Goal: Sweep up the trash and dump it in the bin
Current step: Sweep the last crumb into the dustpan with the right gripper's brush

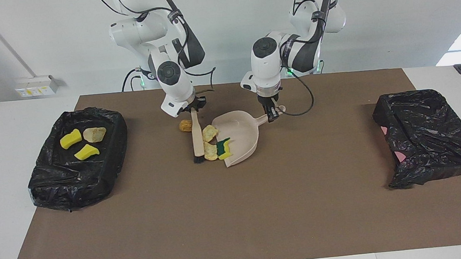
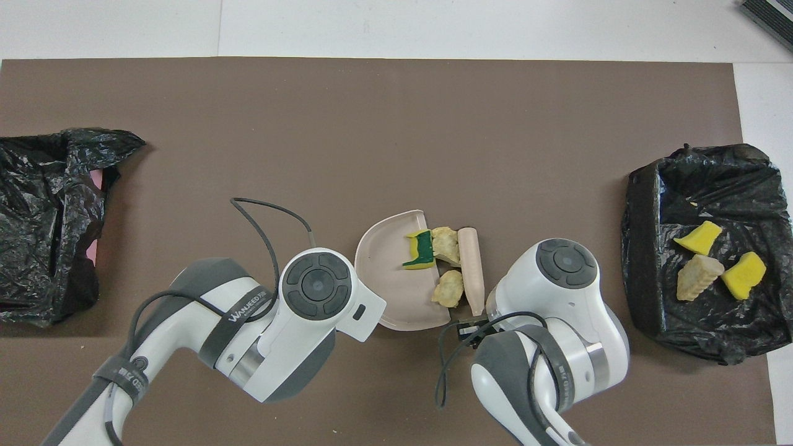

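The right gripper [image 1: 192, 107] is clamped on the top of a beige brush [image 1: 197, 137], which slants low with its dark bristles on the brown mat [image 1: 237, 212]. The left gripper [image 1: 271, 115] is closed on the handle of a beige dustpan [image 1: 243, 139], whose open mouth faces the brush.

Pressed between brush and pan are three scraps: a green-and-yellow sponge piece [image 1: 223, 147] lying across the pan's lip, and two tan, crumbly bread-like lumps [image 1: 210, 132], one just beside the sponge and one a little nearer the robots, both touching the brush. A fourth scrap, a brownish lump [image 1: 185, 126], sits on the mat beside the brush, toward the right arm's end of the table, apart from the pan.

At that same end stands a black-bagged bin [image 1: 47, 183] holding two yellow sponge pieces [image 1: 71, 138] and one tan lump [image 1: 94, 134]. A second black-bagged bin [image 1: 431, 137] sits at the left arm's end of the table, with a bit of pink showing at its edge.
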Controlling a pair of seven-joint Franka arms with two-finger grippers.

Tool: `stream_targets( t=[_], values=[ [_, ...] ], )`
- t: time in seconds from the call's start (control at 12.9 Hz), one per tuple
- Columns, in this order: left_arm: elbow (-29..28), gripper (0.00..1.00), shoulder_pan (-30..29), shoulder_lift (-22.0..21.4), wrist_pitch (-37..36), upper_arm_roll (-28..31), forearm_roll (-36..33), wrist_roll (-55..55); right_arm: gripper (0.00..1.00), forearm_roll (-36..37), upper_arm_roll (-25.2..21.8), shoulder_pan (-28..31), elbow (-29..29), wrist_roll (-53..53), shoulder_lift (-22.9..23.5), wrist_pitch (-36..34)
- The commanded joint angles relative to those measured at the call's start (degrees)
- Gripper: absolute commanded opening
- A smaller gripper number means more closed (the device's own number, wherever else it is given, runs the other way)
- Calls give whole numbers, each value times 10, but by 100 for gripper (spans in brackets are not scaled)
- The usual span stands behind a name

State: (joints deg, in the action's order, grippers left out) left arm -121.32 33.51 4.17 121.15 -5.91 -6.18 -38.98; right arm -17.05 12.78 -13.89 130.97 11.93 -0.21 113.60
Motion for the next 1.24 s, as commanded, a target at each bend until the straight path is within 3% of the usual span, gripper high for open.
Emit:
stream_targets(
  t=[0.0, 0.23, 0.39, 0.54, 0.62, 0.77, 0.93, 1.16],
  values=[
    [-20, 0, 17, -7, 24, 5, 11, -21, 0, -79, 1, -8, -37, -34, 26, 1],
    [-24, 0, 22, 0, 51, 5, 17, -22, 0, -82, -3, -2, -81, -32, 11, -46],
    [-24, 0, 16, 0, 51, 6, 32, -49, 0, -69, -11, 40, -88, -27, -32, -102],
    [-24, 0, 14, 0, 49, 8, 33, -110, 0, 7, -10, 66, -81, -20, -73, -174],
    [-24, 0, 12, 0, 45, 9, 33, -128, 0, 80, -5, 65, -73, -14, -90, -201],
    [-24, 0, 4, 0, 43, 9, 33, -134, 0, 156, -3, 57, 2, -9, -150, -220],
    [-26, 0, 12, -1, 41, 8, 33, -123, 0, 167, -3, 60, 76, -9, -208, -211],
    [-47, 0, 33, -14, 47, 9, 33, -81, 0, 159, -2, 57, 131, 10, -215, -166]
  ],
)
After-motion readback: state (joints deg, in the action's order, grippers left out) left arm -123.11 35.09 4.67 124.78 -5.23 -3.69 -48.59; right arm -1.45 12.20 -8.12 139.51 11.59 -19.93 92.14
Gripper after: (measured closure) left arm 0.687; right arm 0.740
